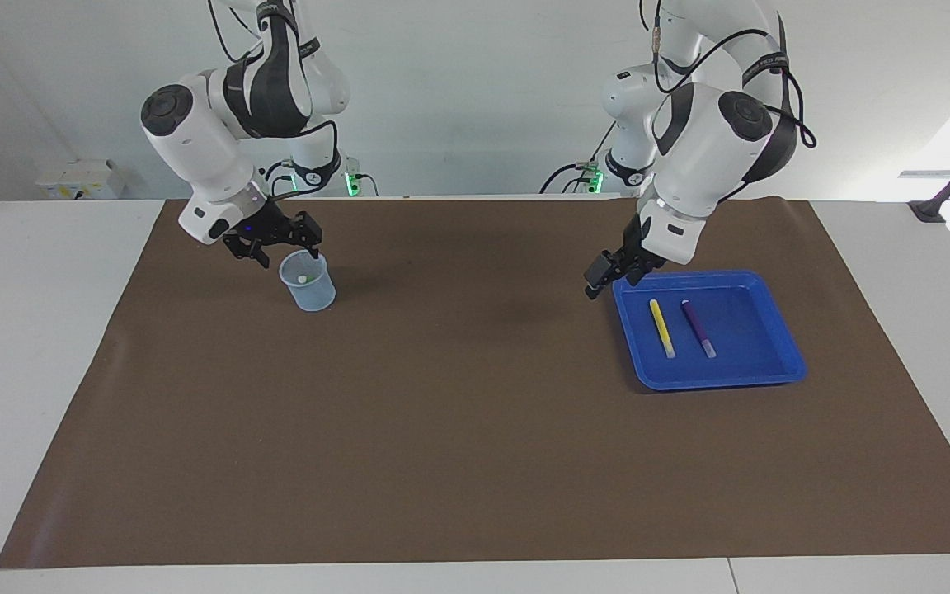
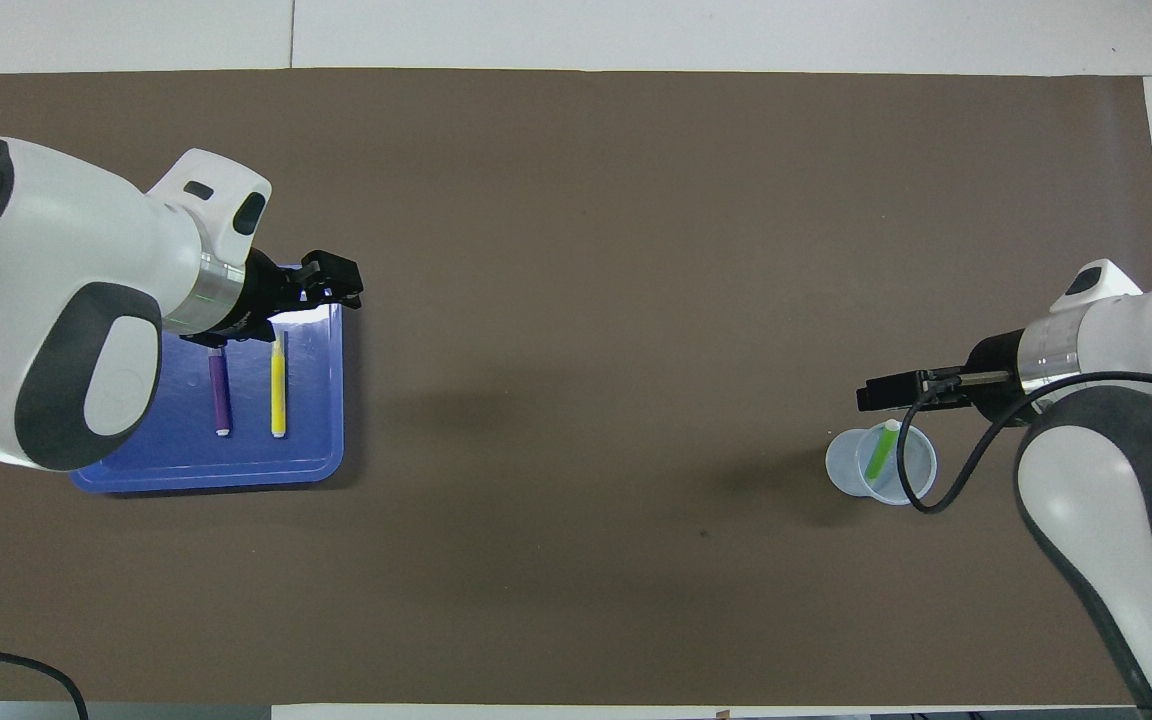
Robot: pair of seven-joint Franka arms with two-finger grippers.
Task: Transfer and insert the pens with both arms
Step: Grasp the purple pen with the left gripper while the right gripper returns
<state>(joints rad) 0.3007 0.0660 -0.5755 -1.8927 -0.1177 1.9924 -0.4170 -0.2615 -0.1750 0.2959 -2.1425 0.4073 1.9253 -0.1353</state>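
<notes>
Pens: I'm seeing the green pen [image 2: 878, 458] leaning inside the clear cup [image 1: 308, 283], just under my right gripper [image 1: 287, 247], whose fingers are standing wide and holding nothing. The yellow pen [image 1: 661, 327] and purple pen [image 1: 698, 327] are lying side by side in the blue tray [image 1: 759, 375]. My left gripper [image 1: 604, 279] is hanging wide over the tray's corner.

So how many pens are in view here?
3. The yellow pen and purple pen lie side by side in the blue tray; the green pen stands in the clear cup.
</notes>
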